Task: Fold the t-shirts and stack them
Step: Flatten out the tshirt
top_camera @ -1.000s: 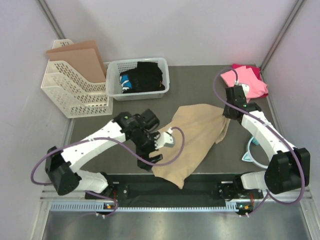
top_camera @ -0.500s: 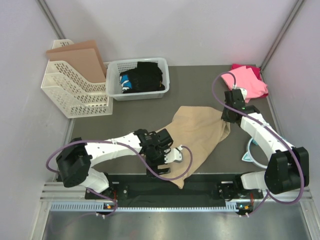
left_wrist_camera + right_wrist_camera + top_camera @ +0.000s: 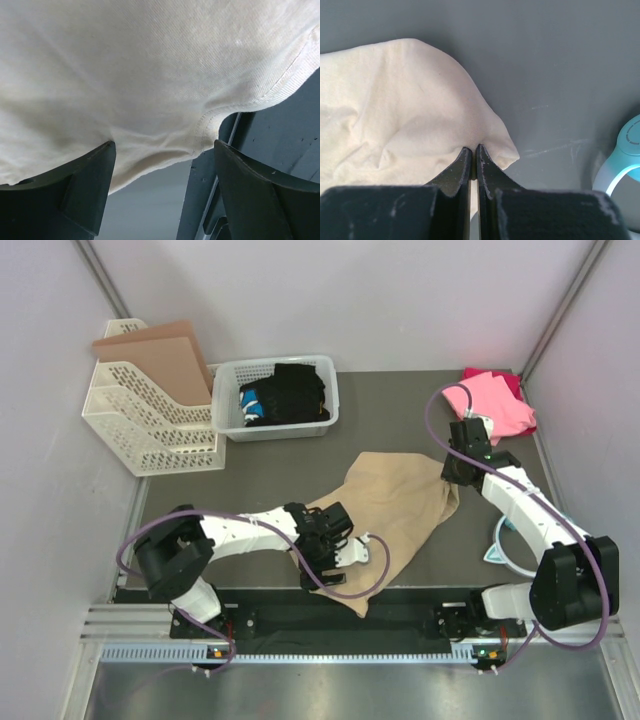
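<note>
The tan t-shirt lies spread and creased in the middle of the dark table. My left gripper is open at the shirt's near left edge. In the left wrist view its jaws stand wide apart with the shirt's hem between them, gripping nothing. My right gripper is shut on the shirt's far right corner. In the right wrist view its jaws pinch a fold of the tan cloth. The bright pink t-shirt lies over a magenta one at the back right corner.
A white basket with dark clothes stands at the back. A white file rack holding a brown cardboard sheet stands at the back left. A teal and white object lies near the right arm and also shows in the right wrist view.
My left arm has swung right and toward the near edge, bringing its open gripper down over the tan shirt's near left hem. My right gripper has stayed shut on the shirt's corner.
</note>
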`<act>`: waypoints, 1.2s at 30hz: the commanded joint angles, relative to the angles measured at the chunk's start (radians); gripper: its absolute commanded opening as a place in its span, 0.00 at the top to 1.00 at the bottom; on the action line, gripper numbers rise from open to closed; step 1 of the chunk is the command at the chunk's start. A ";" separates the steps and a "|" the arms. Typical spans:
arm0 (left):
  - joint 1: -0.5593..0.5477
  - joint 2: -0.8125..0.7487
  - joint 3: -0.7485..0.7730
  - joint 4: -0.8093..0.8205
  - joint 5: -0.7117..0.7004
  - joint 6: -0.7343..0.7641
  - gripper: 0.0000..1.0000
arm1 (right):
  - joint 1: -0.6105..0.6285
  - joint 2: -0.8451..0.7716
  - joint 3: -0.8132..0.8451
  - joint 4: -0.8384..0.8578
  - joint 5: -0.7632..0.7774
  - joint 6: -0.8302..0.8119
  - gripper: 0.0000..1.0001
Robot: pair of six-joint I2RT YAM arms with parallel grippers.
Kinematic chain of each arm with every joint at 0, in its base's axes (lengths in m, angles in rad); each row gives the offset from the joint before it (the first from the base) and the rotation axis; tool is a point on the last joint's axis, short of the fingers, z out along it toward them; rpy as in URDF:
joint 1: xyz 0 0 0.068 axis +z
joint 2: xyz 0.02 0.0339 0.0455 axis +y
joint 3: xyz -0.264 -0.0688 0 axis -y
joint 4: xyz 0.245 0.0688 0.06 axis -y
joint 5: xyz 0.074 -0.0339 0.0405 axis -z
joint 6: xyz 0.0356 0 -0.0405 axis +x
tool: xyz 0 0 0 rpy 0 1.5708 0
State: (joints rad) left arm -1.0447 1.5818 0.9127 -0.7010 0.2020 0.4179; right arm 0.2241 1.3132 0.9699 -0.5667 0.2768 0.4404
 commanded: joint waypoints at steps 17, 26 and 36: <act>-0.087 -0.107 0.000 -0.061 0.022 -0.010 0.24 | -0.006 -0.031 0.062 0.018 -0.019 0.017 1.00; -0.107 -0.112 -0.043 -0.071 0.016 -0.005 0.27 | -0.005 -0.025 0.056 0.028 -0.030 0.031 1.00; -0.109 -0.026 -0.041 -0.037 0.017 0.016 0.27 | -0.006 -0.028 0.070 0.021 -0.028 0.031 1.00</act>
State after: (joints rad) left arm -1.1484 1.5372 0.8726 -0.7635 0.2180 0.4210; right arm 0.2241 1.3132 0.9916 -0.5690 0.2554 0.4572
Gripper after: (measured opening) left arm 0.730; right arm 0.018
